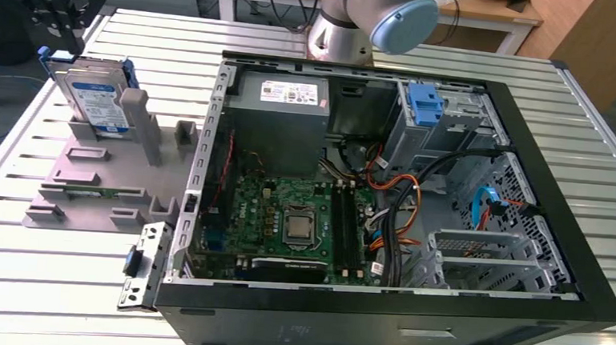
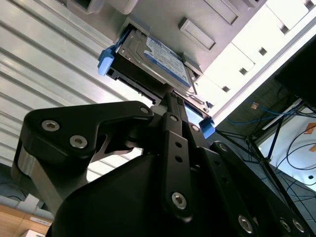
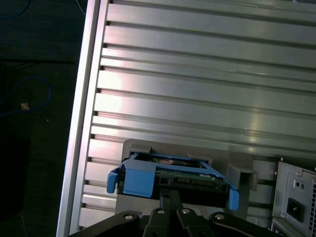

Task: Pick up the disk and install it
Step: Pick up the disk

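Counted on one slatted metal table [image 1: 23, 283]: one disk [image 1: 96, 105], one grey fixture [image 1: 83, 183] and one open computer case [image 1: 385, 317]. Within the case, one power supply [image 1: 280, 111], one motherboard [image 1: 283, 219] and one blue latch piece [image 1: 424, 107] are recorded. One gripper [image 3: 171, 196] is noted.

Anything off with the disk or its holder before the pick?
Nothing stands out. The disk stands upright and square in its grey holder, with its blue rails intact. The pincer hovers just over it.
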You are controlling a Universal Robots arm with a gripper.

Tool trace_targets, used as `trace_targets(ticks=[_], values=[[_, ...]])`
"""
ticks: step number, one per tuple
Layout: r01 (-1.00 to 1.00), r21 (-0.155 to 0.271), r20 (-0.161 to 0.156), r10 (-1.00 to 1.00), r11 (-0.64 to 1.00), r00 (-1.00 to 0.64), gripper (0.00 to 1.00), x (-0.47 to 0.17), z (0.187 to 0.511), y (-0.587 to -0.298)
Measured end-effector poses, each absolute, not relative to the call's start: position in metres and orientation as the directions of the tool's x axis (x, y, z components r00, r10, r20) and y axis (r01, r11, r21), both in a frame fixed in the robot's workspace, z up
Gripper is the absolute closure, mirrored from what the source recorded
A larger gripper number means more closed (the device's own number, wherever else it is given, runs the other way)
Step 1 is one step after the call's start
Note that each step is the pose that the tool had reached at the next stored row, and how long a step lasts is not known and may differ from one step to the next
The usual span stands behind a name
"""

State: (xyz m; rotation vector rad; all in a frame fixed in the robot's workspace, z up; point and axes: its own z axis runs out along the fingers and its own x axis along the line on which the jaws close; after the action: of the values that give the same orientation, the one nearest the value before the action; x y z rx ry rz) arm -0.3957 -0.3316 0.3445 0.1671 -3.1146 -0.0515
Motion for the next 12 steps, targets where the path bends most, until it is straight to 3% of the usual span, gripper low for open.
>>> trace_targets(ticks=[12], values=[[-0.126, 0.034, 0.020, -0.127, 0.991, -0.992, 0.89, -0.3957, 0.3445, -0.3316]])
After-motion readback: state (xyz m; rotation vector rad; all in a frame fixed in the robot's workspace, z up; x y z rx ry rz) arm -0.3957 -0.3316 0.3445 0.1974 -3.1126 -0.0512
